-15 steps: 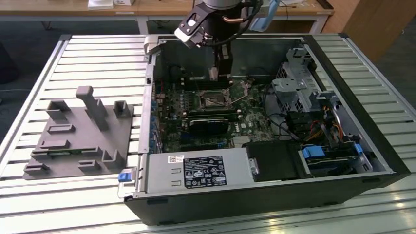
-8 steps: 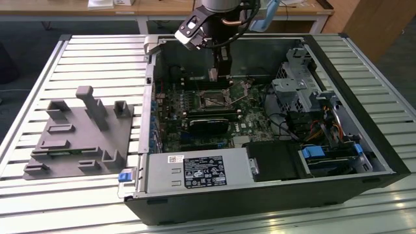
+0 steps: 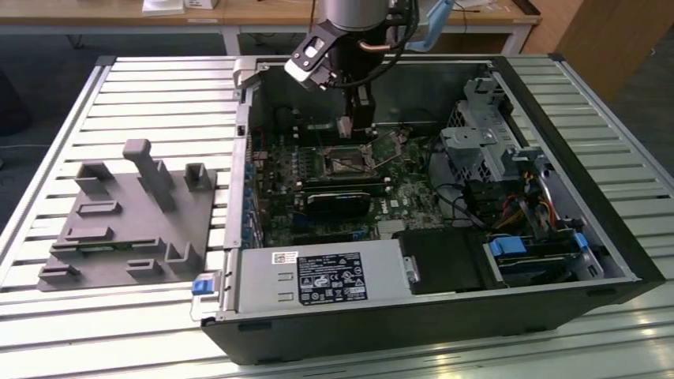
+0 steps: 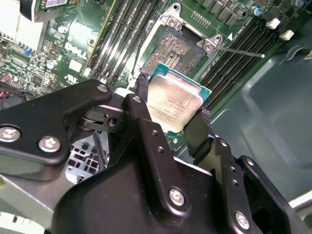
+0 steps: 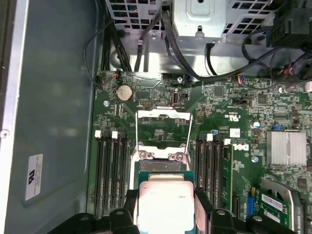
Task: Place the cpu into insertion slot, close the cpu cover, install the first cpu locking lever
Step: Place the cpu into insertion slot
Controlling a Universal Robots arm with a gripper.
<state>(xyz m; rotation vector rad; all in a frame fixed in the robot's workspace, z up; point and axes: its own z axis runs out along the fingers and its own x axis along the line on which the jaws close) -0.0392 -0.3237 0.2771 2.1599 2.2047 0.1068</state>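
Cpu (image 4: 175,100), a small flat square chip with a dull silver-grey metal top and a green edge, is clamped by two opposite sides between the black fingers of the pincer (image 4: 174,101). It hangs in the air, flat side up, above the green motherboard (image 5: 219,102) and not seated in anything. The first wrist view shows the same grasp, with the cpu (image 5: 165,202) between the fingers.

Just beyond the chip lies the insertion slot (image 4: 178,46), a small square dark recess with a thin metal rim; its bed of contacts is bare. The cpu cover (image 5: 163,114), a thin silvery frame plate with a square cut-out, lies flipped open on the far side of the slot, green board showing through its opening. A thin metal lever rod (image 4: 241,51) sticks out from one slot corner. Long black memory slots (image 5: 109,165) flank the recess.

In the exterior view the arm reaches down into an open black computer case (image 3: 421,324) resting on a slatted metal surface (image 3: 158,95).
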